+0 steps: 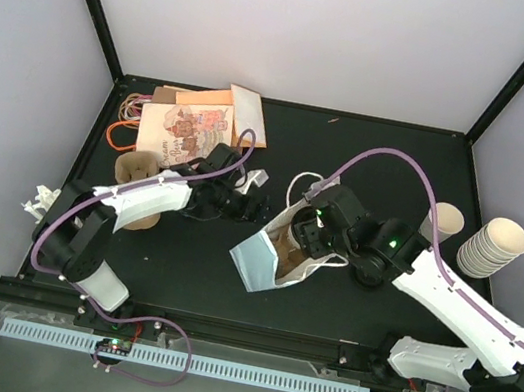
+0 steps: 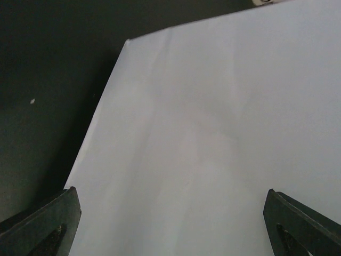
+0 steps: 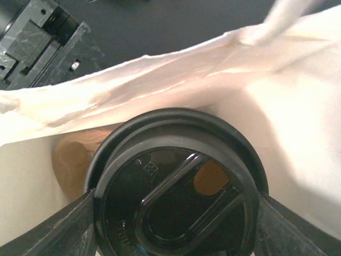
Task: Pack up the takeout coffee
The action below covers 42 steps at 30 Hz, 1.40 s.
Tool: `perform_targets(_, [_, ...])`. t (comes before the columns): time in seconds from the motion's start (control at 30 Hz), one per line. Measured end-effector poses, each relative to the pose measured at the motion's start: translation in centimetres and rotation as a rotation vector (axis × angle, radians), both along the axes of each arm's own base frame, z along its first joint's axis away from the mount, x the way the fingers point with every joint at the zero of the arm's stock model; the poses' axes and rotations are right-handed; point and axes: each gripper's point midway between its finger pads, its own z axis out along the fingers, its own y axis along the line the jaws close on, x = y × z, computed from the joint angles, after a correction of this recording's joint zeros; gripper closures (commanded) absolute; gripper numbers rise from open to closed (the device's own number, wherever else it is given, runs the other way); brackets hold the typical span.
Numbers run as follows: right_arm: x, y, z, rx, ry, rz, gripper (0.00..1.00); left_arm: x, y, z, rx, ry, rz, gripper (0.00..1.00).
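Coffee inside bag, my right pincer seemingly clamped on its stiff lid rim, best hold; cup's prob light, crushable. And my left pincer gapes wide.

A white paper bag lies open at centre frame, with stacked cream cups and a single cup at right and printed bags at upper left.

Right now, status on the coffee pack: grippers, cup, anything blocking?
Right gripper shut on the coffee cup, inside the white bag. Left gripper open beside the bag. Brown thing sits in the bag beside the cup.
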Motion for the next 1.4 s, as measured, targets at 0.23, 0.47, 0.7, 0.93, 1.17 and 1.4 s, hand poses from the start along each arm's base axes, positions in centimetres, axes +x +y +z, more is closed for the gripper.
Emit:
perform_targets(0.23, [-0.3,-0.4,-0.2,-0.012,0.049,-0.041,0.59,-1.8,1.0,-1.7,0.025,0.041,-0.001,0.04])
perform_targets(0.47, [-0.2,-0.4,0.9,0.006,0.054,-0.073,0.59,-4.0,1.3,-2.2,0.031,0.068,-0.011,0.04])
perform_targets(0.7, [-0.2,-0.3,0.8,0.006,0.063,-0.077,0.59,-4.9,1.3,-2.0,0.025,0.073,-0.014,0.04])
perform_targets(0.93, [-0.4,-0.2,0.6,0.005,0.073,-0.071,0.59,-4.8,1.5,-1.8,0.034,0.066,-0.007,0.04])
perform_targets(1.17, [-1.0,-0.4,-0.8,-0.022,0.086,-0.025,0.59,-3.0,1.9,3.5,0.071,-0.081,0.000,0.04])
perform_targets(1.4, [-1.2,-0.4,-1.7,-0.025,0.059,0.025,0.60,-4.0,2.3,14.5,-0.026,-0.370,-0.010,0.04])
